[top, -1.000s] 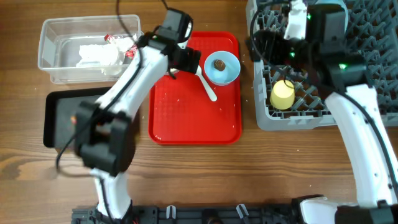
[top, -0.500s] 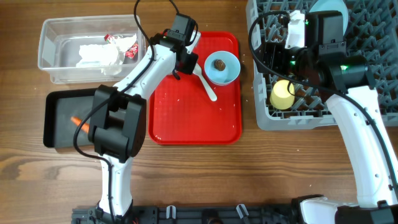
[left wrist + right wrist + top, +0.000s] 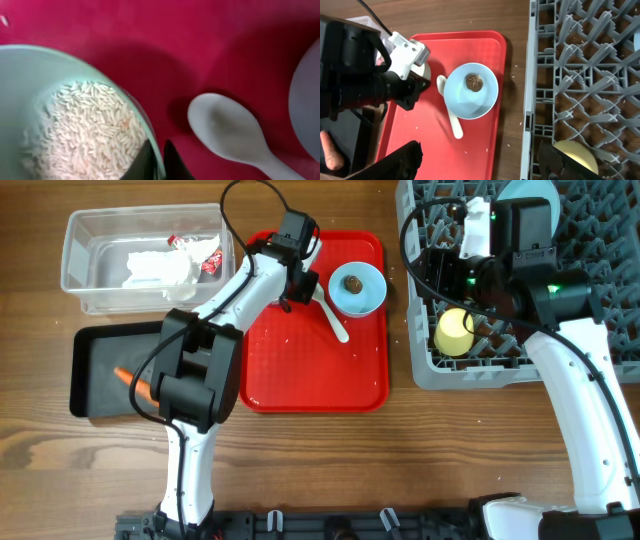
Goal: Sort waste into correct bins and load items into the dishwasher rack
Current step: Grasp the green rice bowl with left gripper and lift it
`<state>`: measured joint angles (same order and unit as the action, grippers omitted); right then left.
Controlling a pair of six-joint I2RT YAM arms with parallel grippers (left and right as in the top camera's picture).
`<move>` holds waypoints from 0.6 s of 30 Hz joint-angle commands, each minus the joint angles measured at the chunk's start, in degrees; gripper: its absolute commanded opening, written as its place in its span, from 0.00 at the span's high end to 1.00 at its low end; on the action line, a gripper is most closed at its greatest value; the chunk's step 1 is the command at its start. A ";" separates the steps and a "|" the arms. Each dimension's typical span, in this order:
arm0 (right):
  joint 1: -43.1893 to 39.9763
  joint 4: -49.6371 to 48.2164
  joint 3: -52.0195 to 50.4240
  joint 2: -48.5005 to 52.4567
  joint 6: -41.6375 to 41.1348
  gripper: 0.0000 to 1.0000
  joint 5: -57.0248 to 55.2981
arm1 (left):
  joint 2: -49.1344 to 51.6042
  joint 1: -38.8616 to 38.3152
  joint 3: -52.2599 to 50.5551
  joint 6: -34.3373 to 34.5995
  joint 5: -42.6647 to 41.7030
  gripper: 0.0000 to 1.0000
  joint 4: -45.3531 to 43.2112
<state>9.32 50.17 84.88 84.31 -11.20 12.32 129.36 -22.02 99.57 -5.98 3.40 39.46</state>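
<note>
**Tray, bins, rack**

On the red serving tray [image 3: 315, 370], a light blue bowl [image 3: 370, 296] sits at one o'clock (brown morsel [image 3: 352, 282] inside), with a white spoon [image 3: 335, 320] just beside it at seven. Around the tray are a clear tub [image 3: 75, 265] at ten o'clock, a black tray [image 3: 95, 395] at nine and a grey rack [image 3: 600, 300] at three.

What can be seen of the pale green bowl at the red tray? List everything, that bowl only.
The pale green bowl is round and smooth with a thin rim, and looks like plastic. It is upright over the red tray; whether it rests there or is lifted cannot be told. Inside lies a heap of white crumbs shaped like rice grains. The left gripper is shut on its rim, one finger inside, one outside. The white spoon lies beside it, apart. From overhead the arm hides it.
</note>
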 commanded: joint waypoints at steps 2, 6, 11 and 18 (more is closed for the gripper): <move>0.13 0.09 -0.09 0.61 0.72 0.23 -1.40 | -0.07 0.00 0.87 0.70 -0.94 0.96 0.20; 0.13 0.24 -0.09 0.61 0.74 0.23 -2.05 | -4.04 0.00 1.07 6.12 0.17 0.96 1.84; 0.13 0.20 -0.09 0.61 0.66 0.23 -2.01 | -16.24 0.13 1.07 16.81 0.04 0.96 9.38; 0.13 0.13 -0.09 0.61 0.68 0.23 -2.01 | -27.04 0.72 1.05 27.50 -0.35 0.96 28.76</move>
<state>9.32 50.37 84.88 84.31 -11.20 11.27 104.55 -22.02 100.18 16.08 3.31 63.88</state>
